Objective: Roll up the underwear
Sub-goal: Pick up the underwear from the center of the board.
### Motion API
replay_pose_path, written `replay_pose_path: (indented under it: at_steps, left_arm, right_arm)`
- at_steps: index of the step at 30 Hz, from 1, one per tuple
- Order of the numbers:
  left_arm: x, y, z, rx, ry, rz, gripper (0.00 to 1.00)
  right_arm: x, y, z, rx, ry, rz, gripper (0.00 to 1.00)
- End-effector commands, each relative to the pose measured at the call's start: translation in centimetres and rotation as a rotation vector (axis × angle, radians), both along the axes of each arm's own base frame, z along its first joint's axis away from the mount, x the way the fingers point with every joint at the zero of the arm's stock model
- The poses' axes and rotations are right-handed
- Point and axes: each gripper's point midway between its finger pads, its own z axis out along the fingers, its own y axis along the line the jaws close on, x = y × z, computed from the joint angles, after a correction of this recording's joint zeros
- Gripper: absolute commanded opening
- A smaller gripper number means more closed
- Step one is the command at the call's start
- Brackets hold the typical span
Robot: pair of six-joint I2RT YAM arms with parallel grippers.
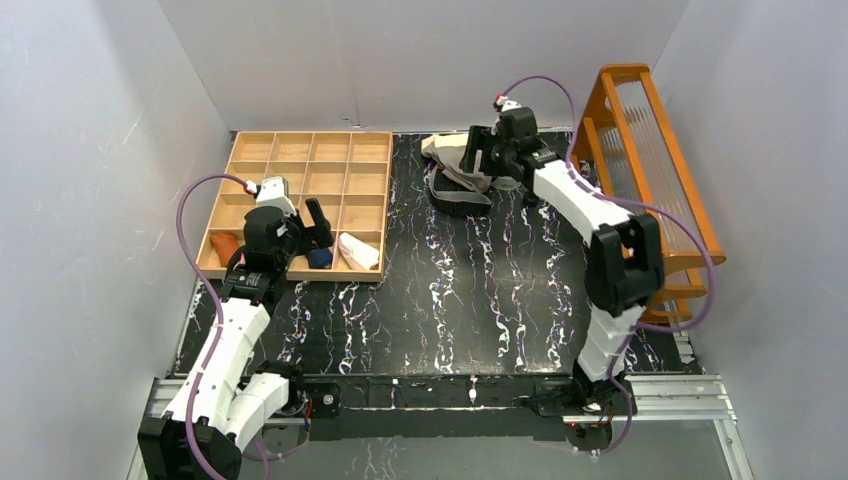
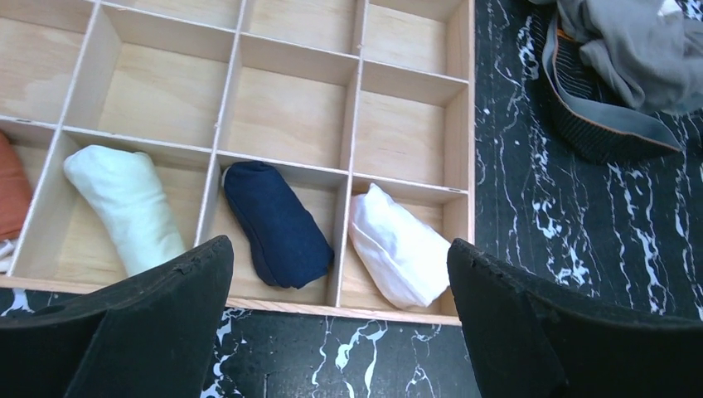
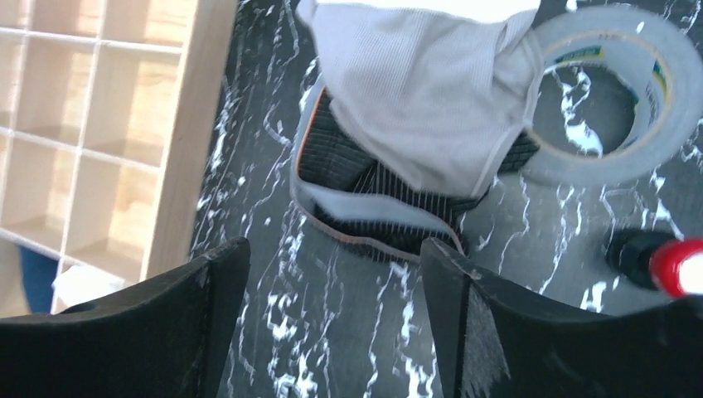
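Observation:
Two underwear lie in a heap at the back of the table. The plain beige-grey one lies partly over the black striped one with a grey waistband; both also show in the top view and at the upper right of the left wrist view. My right gripper is open and empty, just short of the black garment's near edge. My left gripper is open and empty above the near edge of the wooden tray.
The tray's front row holds rolled cloths: orange, cream, navy and white. A clear tape ring and a small red-topped object lie right of the heap. An orange rack stands at the right.

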Motion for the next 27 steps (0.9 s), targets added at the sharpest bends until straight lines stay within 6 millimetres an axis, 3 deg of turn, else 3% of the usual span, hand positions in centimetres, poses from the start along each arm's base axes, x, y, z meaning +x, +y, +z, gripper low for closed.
replay_pose_path:
  at_steps: [1, 4, 8, 11, 12, 14, 17, 22, 27]
  left_arm:
    - [-0.5, -1.3, 0.1, 0.002, -0.014, -0.101, 0.98]
    - [-0.6, -2.3, 0.2, -0.014, -0.024, -0.164, 0.98]
    - [-0.7, -3.1, 0.3, -0.029, -0.029, -0.208, 0.98]
    - [-0.8, -3.5, 0.1, -0.037, -0.020, -0.229, 0.98]
    - [-0.8, -3.6, 0.0, -0.040, -0.017, -0.233, 0.98]
    - [-0.8, -3.7, 0.0, -0.043, -0.015, -0.239, 0.98]
    - [-0.7, -3.9, 0.0, -0.047, -0.014, -0.248, 0.98]
    - [-0.8, -5.0, 0.2, -0.075, -0.022, -0.306, 0.98]
    - [-0.2, -7.7, 0.3, -0.150, -0.007, -0.411, 0.95]
  right_arm:
    - [4.4, 0.0, -1.3, -0.070, 0.019, -0.071, 0.81]
    - [7.0, 1.7, -2.5, -0.072, 0.044, -0.041, 0.77]
    - [10.6, 3.4, -6.1, -0.077, 0.060, -0.030, 0.74]
    - [12.5, 4.2, -7.1, -0.083, 0.056, -0.022, 0.52]
    - [13.0, 4.5, -6.6, -0.075, 0.034, -0.013, 0.39]
    - [13.5, 4.8, -5.2, -0.066, -0.007, -0.009, 0.24]
    - [13.8, 4.3, -1.0, -0.076, -0.121, -0.025, 0.02]
    - [11.9, 4.1, 5.2, -0.048, -0.200, 0.016, 0.01]
    - [7.5, 3.3, 10.2, -0.005, -0.230, 0.064, 0.01]
